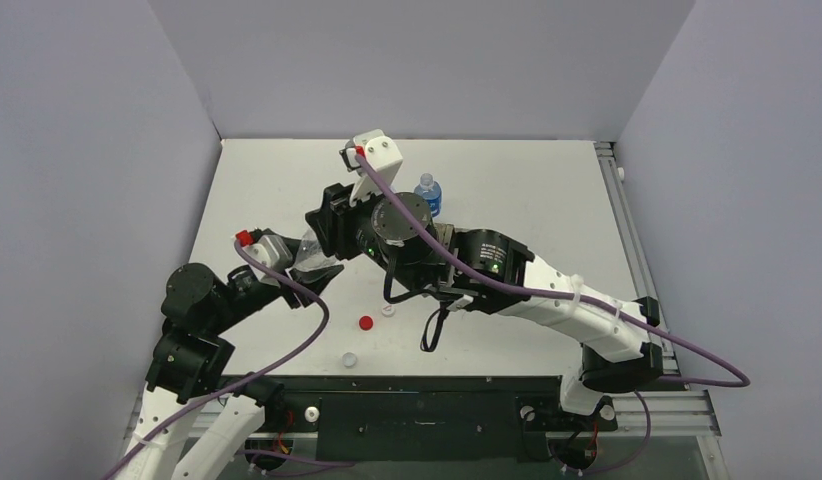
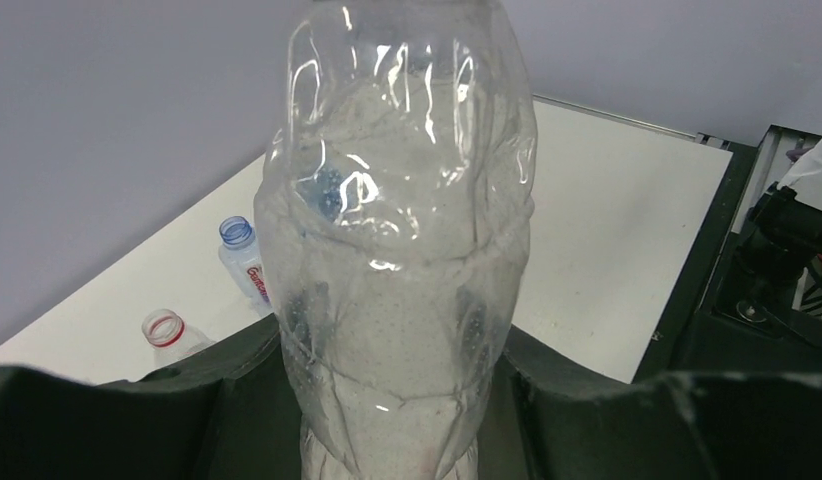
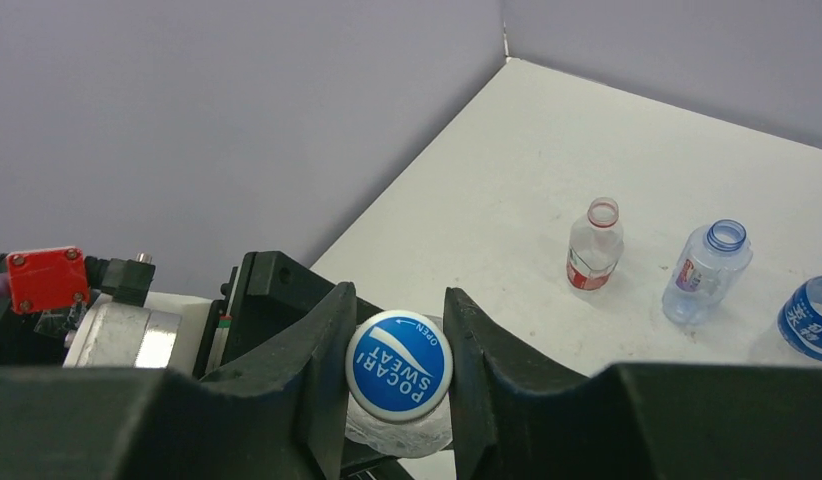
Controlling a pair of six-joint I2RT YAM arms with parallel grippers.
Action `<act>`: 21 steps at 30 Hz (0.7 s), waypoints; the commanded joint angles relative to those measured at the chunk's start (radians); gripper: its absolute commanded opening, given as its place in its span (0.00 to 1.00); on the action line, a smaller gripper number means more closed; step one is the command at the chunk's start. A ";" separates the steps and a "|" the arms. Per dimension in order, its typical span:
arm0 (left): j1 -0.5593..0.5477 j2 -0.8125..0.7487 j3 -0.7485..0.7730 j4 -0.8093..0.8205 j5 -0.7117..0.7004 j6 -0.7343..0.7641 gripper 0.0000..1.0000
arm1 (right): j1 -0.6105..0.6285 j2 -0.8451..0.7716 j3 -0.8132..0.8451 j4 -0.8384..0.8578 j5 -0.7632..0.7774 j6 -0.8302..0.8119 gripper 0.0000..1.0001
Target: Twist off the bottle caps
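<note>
The left hand (image 2: 397, 425) clamps the bottle (image 2: 397, 200) body, I judge so it cannot spin, while the right hand (image 3: 398, 335), closed on the blue cap (image 3: 398, 368), is set to twist it off. The red cap (image 1: 365, 323) and 2 white caps (image 1: 388, 311) lie loose on the worktop (image 1: 537, 190) near the arms.

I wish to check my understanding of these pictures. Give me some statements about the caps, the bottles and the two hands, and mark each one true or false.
1. The right hand is shut on the blue cap. True.
2. The left hand holds a clear bottle. True.
3. The red cap is screwed on a bottle. False: it lies loose on the table, beside a white cap.
4. The bottle with the red neck ring has a cap on. False: its mouth is open.
</note>
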 commanded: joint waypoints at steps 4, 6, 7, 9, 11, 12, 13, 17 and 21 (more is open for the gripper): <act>-0.002 0.001 0.053 0.111 0.259 -0.227 0.07 | -0.019 -0.155 -0.110 0.143 -0.297 -0.133 0.00; -0.002 -0.002 0.042 0.184 0.406 -0.333 0.09 | -0.044 -0.202 -0.166 0.207 -0.503 -0.161 0.00; -0.002 0.000 0.031 0.239 0.445 -0.409 0.10 | -0.054 -0.230 -0.198 0.247 -0.646 -0.159 0.00; -0.002 0.010 0.026 0.284 0.513 -0.504 0.11 | -0.085 -0.258 -0.215 0.290 -0.839 -0.134 0.00; -0.002 0.015 0.026 0.296 0.547 -0.556 0.11 | -0.113 -0.270 -0.233 0.308 -1.008 -0.109 0.00; -0.002 0.016 0.027 0.297 0.559 -0.562 0.11 | -0.124 -0.272 -0.235 0.309 -1.047 -0.104 0.00; -0.002 0.015 0.028 0.297 0.562 -0.572 0.11 | -0.126 -0.275 -0.237 0.298 -1.087 -0.105 0.00; -0.002 0.020 0.031 0.297 0.559 -0.564 0.11 | -0.129 -0.277 -0.222 0.216 -0.996 -0.135 0.35; -0.002 0.022 0.029 0.257 0.480 -0.473 0.11 | -0.116 -0.306 -0.243 0.191 -0.612 -0.127 0.78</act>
